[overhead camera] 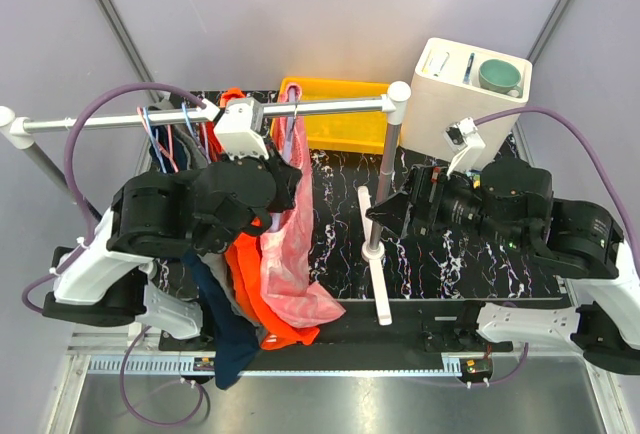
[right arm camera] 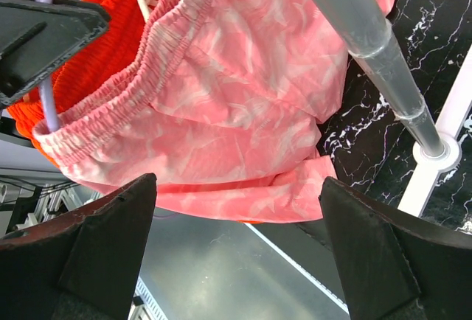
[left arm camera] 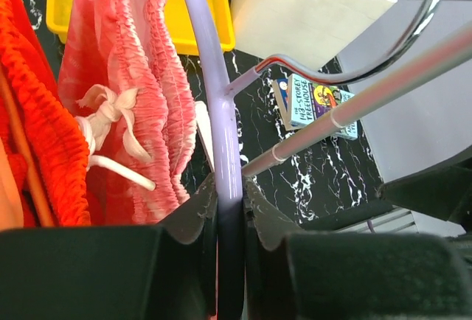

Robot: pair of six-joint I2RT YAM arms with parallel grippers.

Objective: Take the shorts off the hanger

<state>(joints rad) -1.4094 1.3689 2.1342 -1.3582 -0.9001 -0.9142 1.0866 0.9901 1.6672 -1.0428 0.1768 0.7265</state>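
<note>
The left gripper (left arm camera: 230,202) has its jaws pinched almost fully together on the lower arm of a lavender hanger (left arm camera: 221,113), the plastic squeezed between both pads. Right by that grip hang the pink shorts (left arm camera: 125,77), their gathered waistband threaded on the hanger, and beside them, further left, the orange shorts (left arm camera: 37,128). Both pairs hang from the rail (overhead camera: 320,106) of the rack, just right of its middle, and drape down past the near edge of the table (overhead camera: 450,254). A navy garment (overhead camera: 228,349) droops lowest in the same bunch.

The right gripper (right arm camera: 237,183) has its jaws spread as wide as they go and holds nothing. It faces the hem of the pink shorts, close to the cloth but not touching it, with the rack's post (right arm camera: 369,47) just at its fingertips.

A yellow bin (overhead camera: 335,124) sits at the table's far edge, a white box (overhead camera: 450,104) at the far right corner, and a book (left arm camera: 313,102) lies near the box.
</note>
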